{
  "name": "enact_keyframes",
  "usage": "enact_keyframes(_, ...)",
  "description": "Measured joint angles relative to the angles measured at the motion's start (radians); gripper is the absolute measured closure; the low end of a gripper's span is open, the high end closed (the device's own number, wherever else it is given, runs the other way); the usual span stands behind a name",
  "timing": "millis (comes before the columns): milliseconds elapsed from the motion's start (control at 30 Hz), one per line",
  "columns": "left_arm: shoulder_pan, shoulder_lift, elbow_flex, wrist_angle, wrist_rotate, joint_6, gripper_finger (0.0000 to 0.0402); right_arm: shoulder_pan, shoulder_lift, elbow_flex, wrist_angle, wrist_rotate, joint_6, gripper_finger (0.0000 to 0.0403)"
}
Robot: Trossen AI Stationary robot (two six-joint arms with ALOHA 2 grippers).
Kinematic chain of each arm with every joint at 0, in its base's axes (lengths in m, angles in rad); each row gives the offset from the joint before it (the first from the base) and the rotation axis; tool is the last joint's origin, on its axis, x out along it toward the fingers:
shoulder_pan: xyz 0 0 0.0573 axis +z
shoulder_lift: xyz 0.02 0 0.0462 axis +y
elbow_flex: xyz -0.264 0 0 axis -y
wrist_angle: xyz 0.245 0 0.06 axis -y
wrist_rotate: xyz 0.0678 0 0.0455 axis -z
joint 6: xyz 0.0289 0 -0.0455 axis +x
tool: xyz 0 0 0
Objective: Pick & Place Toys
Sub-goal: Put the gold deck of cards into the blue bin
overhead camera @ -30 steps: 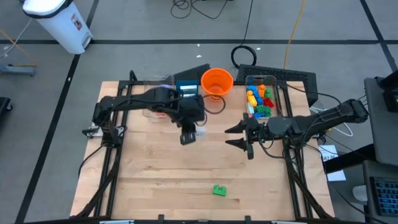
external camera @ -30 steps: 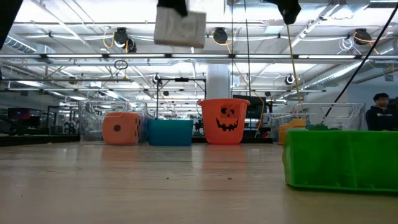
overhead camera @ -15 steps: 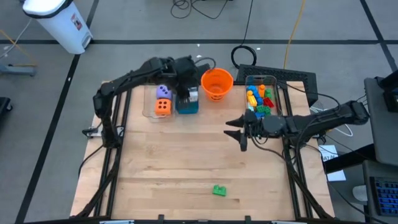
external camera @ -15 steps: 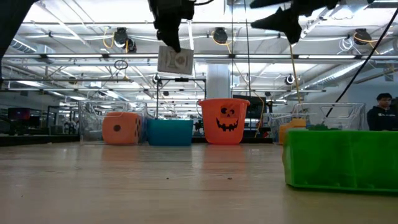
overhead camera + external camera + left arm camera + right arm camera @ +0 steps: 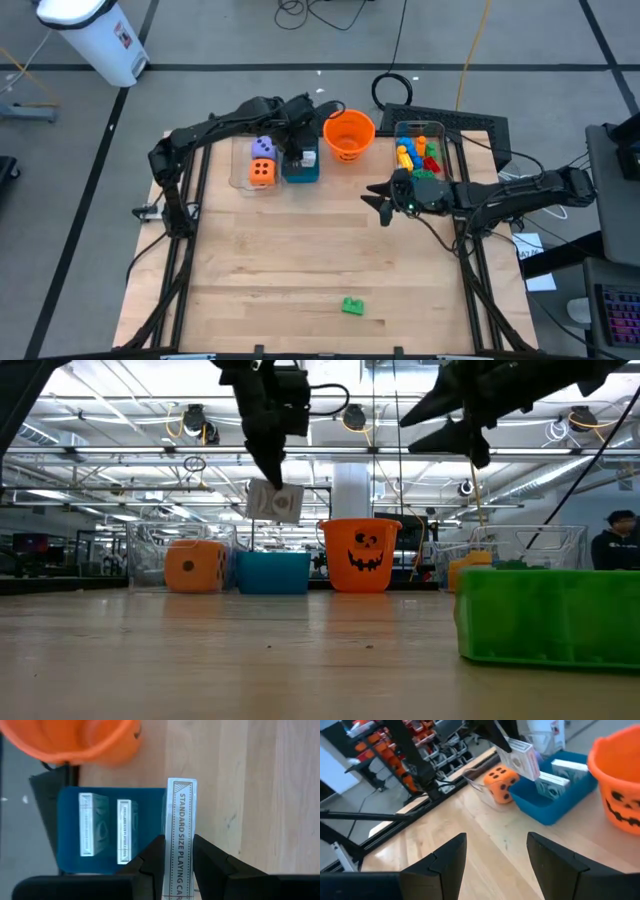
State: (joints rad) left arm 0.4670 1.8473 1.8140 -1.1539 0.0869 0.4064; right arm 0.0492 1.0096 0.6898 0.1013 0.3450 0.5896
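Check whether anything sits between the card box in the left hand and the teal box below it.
Nothing visible does. The left hand holds the white playing-card box over the open teal box, beside two card boxes already inside.

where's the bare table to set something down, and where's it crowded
The wide middle of the table is bare, from the bin row forward to the lone green brick near the front edge. The back edge is crowded: dice bin, teal box, orange bucket and brick bin, with the left gripper there.
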Motion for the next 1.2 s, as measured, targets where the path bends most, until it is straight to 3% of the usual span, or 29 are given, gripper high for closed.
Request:
enact_keyframes(400,0.056,0.000,-0.088,0.071,0.052,0.053,0.0309,-0.010,0.000,-0.081,0.000,-0.001,0.159,0.0202)
enact_keyframes(1200,0.050,0.000,-0.284,0.278,0.043,-0.009,0.0309,-0.024,0.000,-0.115,0.007,-0.003,0.094,0.0202)
